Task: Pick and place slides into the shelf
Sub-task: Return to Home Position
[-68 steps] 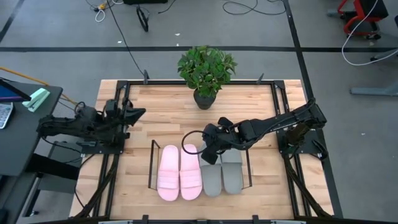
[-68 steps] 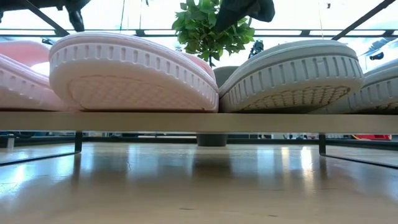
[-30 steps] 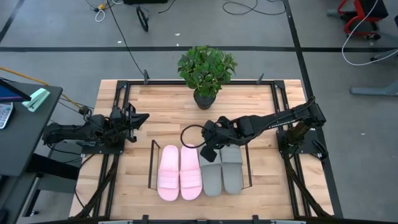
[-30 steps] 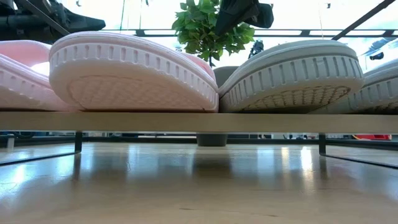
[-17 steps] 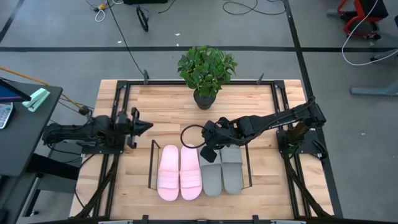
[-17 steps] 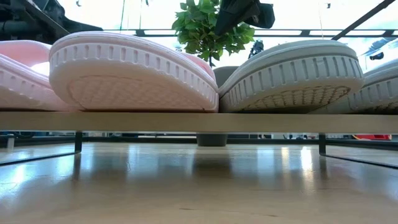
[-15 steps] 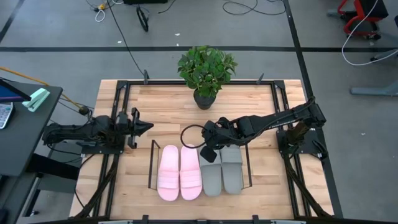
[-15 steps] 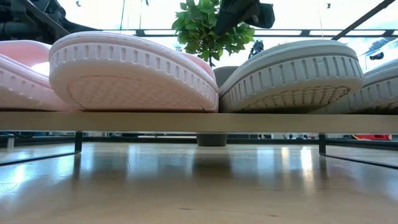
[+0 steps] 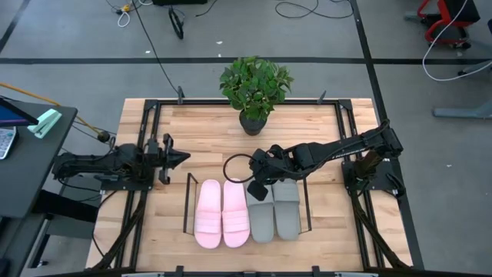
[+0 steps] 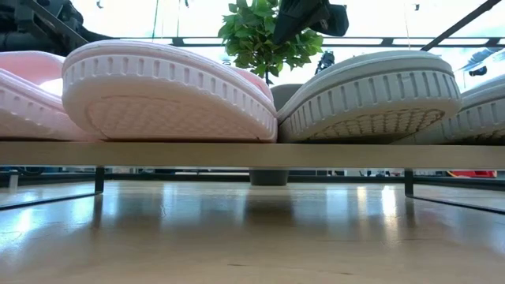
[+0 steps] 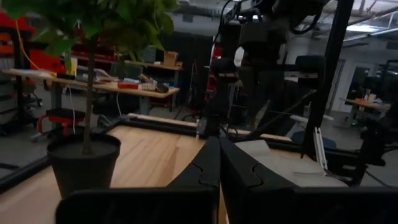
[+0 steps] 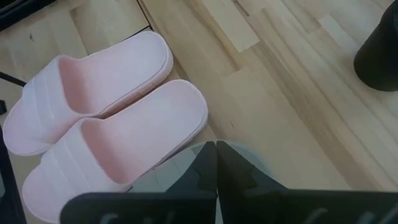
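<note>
All four slides lie side by side on the shelf [image 9: 187, 204], soles down. The pink pair [image 9: 222, 213] is to the left of the grey pair [image 9: 274, 216]. The low view looks at their near ends: a pink slide [image 10: 158, 95] and a grey slide [image 10: 371, 95] on the shelf's board [image 10: 252, 152]. My right gripper [image 9: 256, 188] is shut and hovers over the far end of the left grey slide [image 12: 186, 168]. In the low view there is a gap under it. My left gripper [image 9: 184, 156] is shut and waits at the table's left side, left of the shelf.
A potted plant [image 9: 254, 85] stands at the middle of the table's far edge; its pot [image 11: 84, 165] shows in the left wrist view. A black cable loop [image 9: 233, 165] hangs beside my right gripper. Black rails [image 9: 146, 123] edge the table. Bare wood lies between shelf and plant.
My left gripper has come down lower, staying shut, and then held still. My right gripper and the slides have kept their places.
</note>
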Controlling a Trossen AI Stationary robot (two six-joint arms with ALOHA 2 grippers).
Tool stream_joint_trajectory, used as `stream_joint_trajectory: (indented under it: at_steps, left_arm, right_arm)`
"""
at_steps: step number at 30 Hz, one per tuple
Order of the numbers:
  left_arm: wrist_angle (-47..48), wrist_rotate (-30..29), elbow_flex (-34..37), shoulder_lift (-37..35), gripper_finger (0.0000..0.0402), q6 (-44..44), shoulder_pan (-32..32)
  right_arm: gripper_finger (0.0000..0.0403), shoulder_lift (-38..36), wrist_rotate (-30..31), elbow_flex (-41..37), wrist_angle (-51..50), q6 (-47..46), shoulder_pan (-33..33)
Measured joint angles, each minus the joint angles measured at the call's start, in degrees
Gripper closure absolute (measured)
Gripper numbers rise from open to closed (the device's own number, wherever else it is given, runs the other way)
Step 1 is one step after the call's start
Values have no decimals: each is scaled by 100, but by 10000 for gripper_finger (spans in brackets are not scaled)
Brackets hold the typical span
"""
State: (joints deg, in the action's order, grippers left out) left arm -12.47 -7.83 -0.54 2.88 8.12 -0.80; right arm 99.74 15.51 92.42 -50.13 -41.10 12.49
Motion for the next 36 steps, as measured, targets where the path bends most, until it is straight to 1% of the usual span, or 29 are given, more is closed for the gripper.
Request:
stream_joint_trajectory:
  at_steps: [4,8,11,15,22,25,30,36]
  left_arm:
    - [-171,187,0,-5,398,-130,0]
    - [-24,286,2,-4,395,-134,0]
    - [433,331,2,-1,398,-105,0]
    - [939,556,2,-1,396,-65,0]
    - [996,541,4,-1,398,-428,0]
    - [1029,547,7,-1,388,-380,0]
    - [1032,546,7,8,358,158,0]
    - [1027,537,9,8,339,171,0]
  right_arm:
    - [403,0,-33,0,0,2,0]
    - [403,0,-46,0,-2,7,0]
    - [403,0,-52,0,-4,20,0]
    - [403,0,-62,0,-12,68,0]
    - [403,0,-61,-2,-59,229,0]
    - [403,0,-63,-19,-52,284,0]
    - [403,-140,-100,-416,52,185,81]
    - [403,-837,-201,-1316,535,-148,185]
